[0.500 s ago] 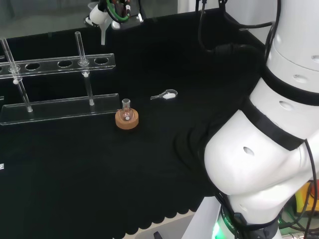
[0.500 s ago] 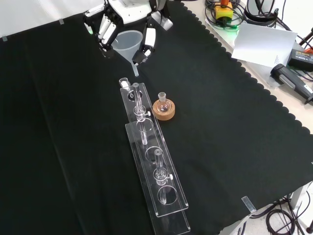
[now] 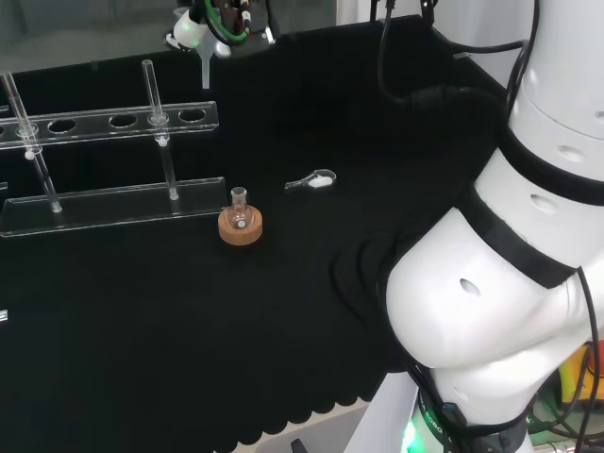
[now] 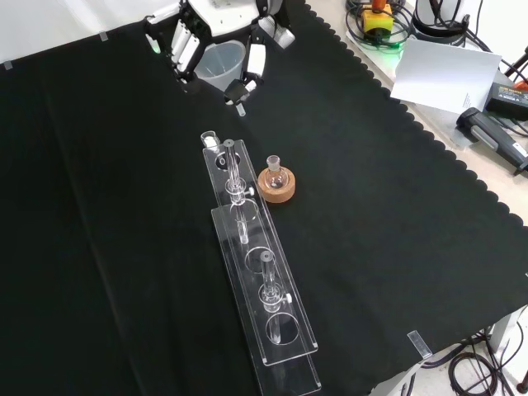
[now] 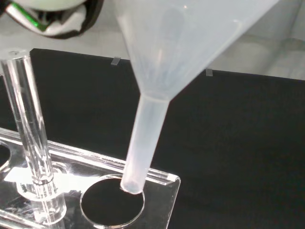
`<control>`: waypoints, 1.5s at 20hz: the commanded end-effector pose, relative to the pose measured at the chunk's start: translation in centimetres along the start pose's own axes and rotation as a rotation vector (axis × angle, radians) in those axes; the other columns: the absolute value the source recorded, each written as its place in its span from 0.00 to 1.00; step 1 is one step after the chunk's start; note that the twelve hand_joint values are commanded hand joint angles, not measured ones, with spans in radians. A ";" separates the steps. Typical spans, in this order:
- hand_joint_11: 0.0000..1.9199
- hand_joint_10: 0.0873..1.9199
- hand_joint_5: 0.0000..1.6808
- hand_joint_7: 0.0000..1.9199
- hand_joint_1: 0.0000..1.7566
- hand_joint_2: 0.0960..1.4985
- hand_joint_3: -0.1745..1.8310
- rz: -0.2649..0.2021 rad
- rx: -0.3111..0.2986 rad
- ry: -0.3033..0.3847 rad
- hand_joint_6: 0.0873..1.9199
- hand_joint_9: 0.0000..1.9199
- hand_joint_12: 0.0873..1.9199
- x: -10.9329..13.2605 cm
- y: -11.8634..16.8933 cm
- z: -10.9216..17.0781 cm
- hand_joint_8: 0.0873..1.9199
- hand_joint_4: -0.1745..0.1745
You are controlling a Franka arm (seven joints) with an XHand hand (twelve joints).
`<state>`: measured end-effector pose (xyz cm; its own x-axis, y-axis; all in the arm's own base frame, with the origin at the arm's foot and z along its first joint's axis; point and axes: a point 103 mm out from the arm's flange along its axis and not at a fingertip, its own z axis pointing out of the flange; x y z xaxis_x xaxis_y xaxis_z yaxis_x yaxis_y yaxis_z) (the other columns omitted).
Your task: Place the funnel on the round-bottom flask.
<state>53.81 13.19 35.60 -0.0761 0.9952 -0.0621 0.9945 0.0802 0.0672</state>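
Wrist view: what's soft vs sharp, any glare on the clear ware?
Wrist view: funnel cone close and slightly soft, its stem crisp; blurred part of the hand at the frame edge; bright edge highlights on the acrylic rack. Front view: even light, rack edges glint, round-bottom flask readable on its cork stand.

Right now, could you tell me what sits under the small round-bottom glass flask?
The round-bottom flask rests on a tan cork ring stand on the black cloth. The flask's bottom is hidden inside the ring.
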 end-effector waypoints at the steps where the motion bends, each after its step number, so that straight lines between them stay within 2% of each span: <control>1: 0.05 0.14 0.55 0.63 0.53 0.32 0.50 0.033 -0.013 -0.014 0.45 0.59 0.83 -1.3 -1.2 -0.2 0.45 0.69; 10: 0.05 0.13 0.56 0.64 0.53 0.32 0.50 0.086 -0.020 -0.042 0.45 0.59 0.83 -2.5 -3.6 -0.1 0.44 0.70; 17: 0.06 0.13 0.56 0.65 0.53 0.32 0.50 0.178 -0.138 -0.019 0.45 0.60 0.83 -1.8 -5.8 1.9 0.44 0.69; 19: 0.07 0.13 0.56 0.65 0.53 0.32 0.50 0.195 -0.152 -0.013 0.45 0.60 0.83 -1.4 -6.1 2.7 0.44 0.69; 21: 0.07 0.13 0.60 0.65 0.57 0.45 0.40 0.206 -0.159 -0.007 0.48 0.61 0.82 -1.0 -6.3 3.6 0.44 0.89; 23: 0.08 0.12 0.62 0.65 0.59 0.52 0.32 0.212 -0.172 -0.014 0.48 0.61 0.82 -0.6 -6.5 4.3 0.44 0.98; 30: 0.08 0.12 0.62 0.65 0.59 0.55 0.29 0.231 -0.178 -0.026 0.48 0.61 0.82 -0.4 -6.7 6.3 0.44 1.00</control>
<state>47.88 11.69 30.11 0.1471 0.9882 -0.0425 0.9611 -0.1327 0.2421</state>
